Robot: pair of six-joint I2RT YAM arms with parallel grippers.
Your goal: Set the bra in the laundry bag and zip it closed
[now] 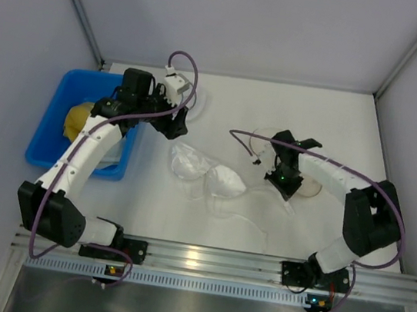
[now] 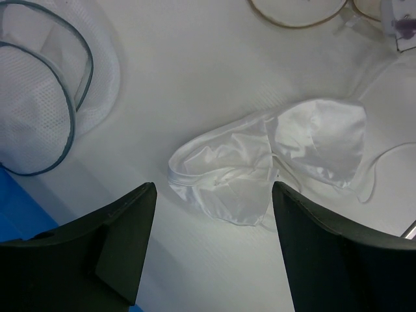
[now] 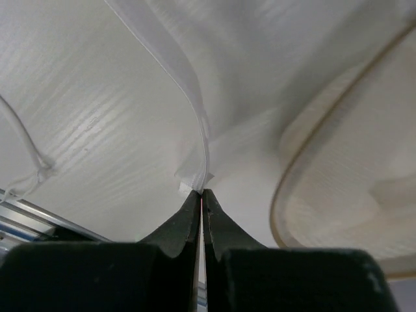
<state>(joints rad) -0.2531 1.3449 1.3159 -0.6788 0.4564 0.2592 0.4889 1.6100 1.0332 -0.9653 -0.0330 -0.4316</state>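
From above, the bra lies flat in the middle of the worktop, cups side by side. The laundry bag sits toward the right edge, mostly covered by the right hand. The left hand hangs toward the far left corner, near a blue bin holding a yellow bundle. The left wrist camera shows the left hand spread wide and holding nothing, with the bra below it. It also shows a black-rimmed mesh pouch, barely visible from above. The right wrist camera alone settles the right hand: its fingers are pinched tight on a white strip, apparently the end of the bra's band, just beside the bag's tan rim.
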